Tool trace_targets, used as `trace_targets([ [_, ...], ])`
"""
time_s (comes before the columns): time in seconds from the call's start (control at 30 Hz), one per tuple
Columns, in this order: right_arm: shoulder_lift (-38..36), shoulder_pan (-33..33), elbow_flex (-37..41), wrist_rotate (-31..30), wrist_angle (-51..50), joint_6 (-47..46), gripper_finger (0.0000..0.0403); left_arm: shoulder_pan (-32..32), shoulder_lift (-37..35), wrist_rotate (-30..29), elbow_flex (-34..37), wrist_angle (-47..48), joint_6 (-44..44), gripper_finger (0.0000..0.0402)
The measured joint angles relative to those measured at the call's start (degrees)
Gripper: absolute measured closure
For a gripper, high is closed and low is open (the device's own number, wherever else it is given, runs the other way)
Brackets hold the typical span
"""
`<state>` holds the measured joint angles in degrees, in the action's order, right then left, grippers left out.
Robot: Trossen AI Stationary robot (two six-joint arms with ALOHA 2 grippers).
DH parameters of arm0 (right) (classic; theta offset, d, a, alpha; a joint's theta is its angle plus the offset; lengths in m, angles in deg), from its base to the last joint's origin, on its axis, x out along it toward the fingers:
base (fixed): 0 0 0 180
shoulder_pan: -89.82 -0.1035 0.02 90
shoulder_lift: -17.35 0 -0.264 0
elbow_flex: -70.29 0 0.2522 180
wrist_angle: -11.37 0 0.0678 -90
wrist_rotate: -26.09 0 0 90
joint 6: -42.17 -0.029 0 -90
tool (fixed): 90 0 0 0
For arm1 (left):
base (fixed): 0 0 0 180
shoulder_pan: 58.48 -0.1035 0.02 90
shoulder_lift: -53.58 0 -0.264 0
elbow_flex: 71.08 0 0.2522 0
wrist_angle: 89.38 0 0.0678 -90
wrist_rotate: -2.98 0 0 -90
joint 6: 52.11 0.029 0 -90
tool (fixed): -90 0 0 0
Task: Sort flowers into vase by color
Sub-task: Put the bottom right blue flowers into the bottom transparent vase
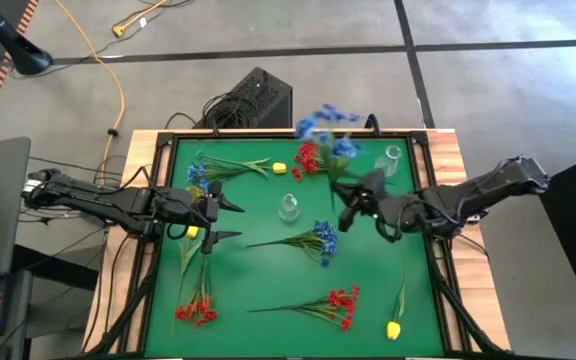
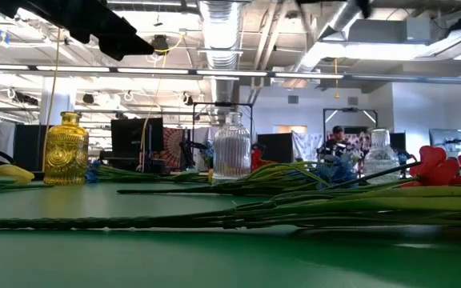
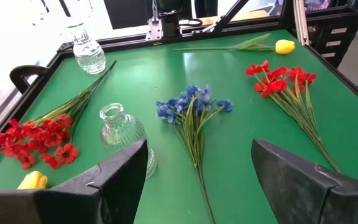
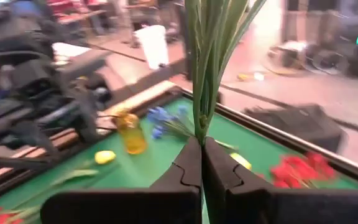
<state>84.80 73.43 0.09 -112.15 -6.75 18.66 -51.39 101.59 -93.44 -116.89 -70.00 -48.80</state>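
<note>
Green stems are pinched between the pressed-together fingers of the right gripper, which hangs right of centre in the high view. Those stems belong to a blue sprig lifted off the mat, its blooms blurred near the upper middle edge of the counter.

Just below those blooms in the high view lie a red sprig and a yellow bud, with a clear vase to their right. A second clear vase stands at the centre of the mat. Another blue sprig lies just below the right gripper. Lower right lie a red sprig and a yellow flower.

On the left of the frame, the left gripper hovers with fingers spread wide and empty. Above it lies a third blue sprig; a yellow vase stands beside it. At lower left lies a third red sprig.
</note>
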Motion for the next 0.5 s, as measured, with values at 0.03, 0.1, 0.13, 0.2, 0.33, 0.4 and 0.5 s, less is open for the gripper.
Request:
trace_targets([
  [0.03,1.1,1.4,0.0,2.5,3.2,2.6,0.0379,0.0,0.0,0.0,0.0,-0.1,0.0,0.0125],
  [0.1,3.8,4.1,0.0,7.9,10.4,7.1,0.0380,0.0,0.0,0.0,0.0,-0.1,0.0,0.0125],
  [0.13,5.4,5.4,0.0,10.8,13.8,9.0,0.0380,0.0,0.0,0.0,0.0,-0.1,-0.1,0.0125],
  [0.2,8.6,8.0,0.0,16.6,19.9,11.4,0.0380,0.0,0.0,0.0,0.0,-0.1,-0.3,0.0125],
  [0.33,14.6,12.0,0.0,24.6,29.0,12.5,0.0380,0.0,0.0,0.0,0.0,0.0,-1.0,0.0125],
  [0.4,17.1,13.2,0.1,27.0,32.0,12.7,0.0380,0.0,0.0,0.0,0.0,0.3,-1.0,0.0125],
  [0.5,19.5,14.0,0.1,28.0,34.8,13.5,0.0380,0.0,0.0,0.0,0.0,0.8,-1.0,0.0125],
])
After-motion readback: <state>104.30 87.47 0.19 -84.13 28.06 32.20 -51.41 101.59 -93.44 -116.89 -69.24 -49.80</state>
